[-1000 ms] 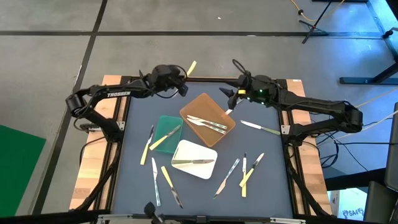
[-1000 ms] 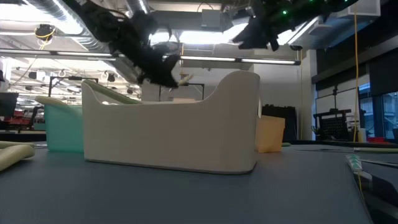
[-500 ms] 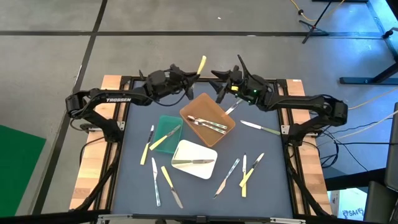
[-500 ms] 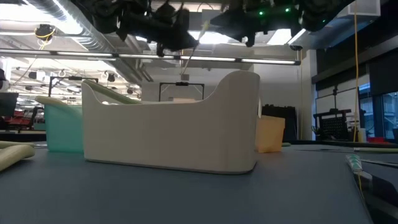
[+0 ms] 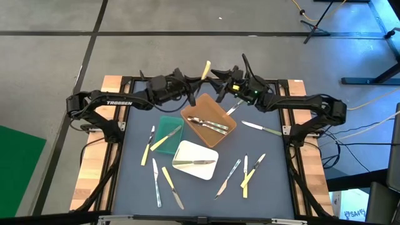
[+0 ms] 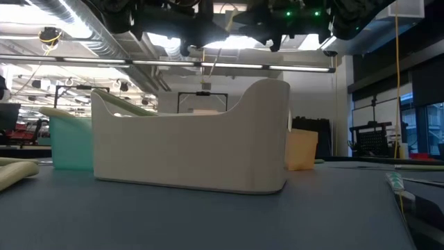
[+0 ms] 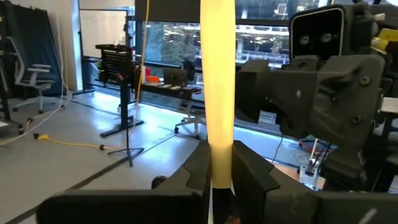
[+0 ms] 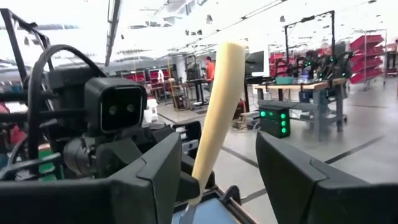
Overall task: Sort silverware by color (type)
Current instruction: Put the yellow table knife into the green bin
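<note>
Left gripper (image 5: 192, 87), upper centre of the high view: jaws clamped on the middle of a yellow-handled utensil (image 5: 205, 69), held upright above the far edge of the brown tray (image 5: 227, 128). Right gripper (image 5: 222, 82), just right of it and facing it: jaws spread wide, one either side of the yellow handle, holding nothing. Remaining silverware: pieces in the brown tray, green tray (image 5: 164, 125) and white tray (image 5: 187, 152), others loose on the grey table (image 5: 269, 181) at lower left, lower right and right of centre.
</note>
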Robot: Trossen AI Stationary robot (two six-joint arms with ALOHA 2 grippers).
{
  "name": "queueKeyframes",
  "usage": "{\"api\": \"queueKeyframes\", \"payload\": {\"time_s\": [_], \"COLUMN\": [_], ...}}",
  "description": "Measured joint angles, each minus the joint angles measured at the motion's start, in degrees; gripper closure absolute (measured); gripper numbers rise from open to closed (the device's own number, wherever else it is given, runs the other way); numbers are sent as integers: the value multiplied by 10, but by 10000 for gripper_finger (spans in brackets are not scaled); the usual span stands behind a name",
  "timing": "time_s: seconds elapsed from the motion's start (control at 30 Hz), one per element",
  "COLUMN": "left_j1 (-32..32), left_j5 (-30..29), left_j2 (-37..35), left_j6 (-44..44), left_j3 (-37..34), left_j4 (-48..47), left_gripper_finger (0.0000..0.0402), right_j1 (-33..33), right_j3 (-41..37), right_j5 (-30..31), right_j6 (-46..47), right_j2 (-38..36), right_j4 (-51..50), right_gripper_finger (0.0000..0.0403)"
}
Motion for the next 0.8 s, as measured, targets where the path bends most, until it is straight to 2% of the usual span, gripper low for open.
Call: {"api": "queueKeyframes", "payload": {"time_s": [0.43,0.8], "left_j1": [-20,-40], "left_j5": [-27,-70], "left_j2": [1,1], "left_j6": [17,101], "left_j3": [0,0], "left_j4": [8,8], "left_gripper_finger": [362,362], "right_j1": [1,1], "right_j3": [0,0], "right_j5": [-11,-24], "right_j6": [49,75], "right_j2": [42,42], "right_j4": [61,78], "right_gripper_finger": [207,207]}}
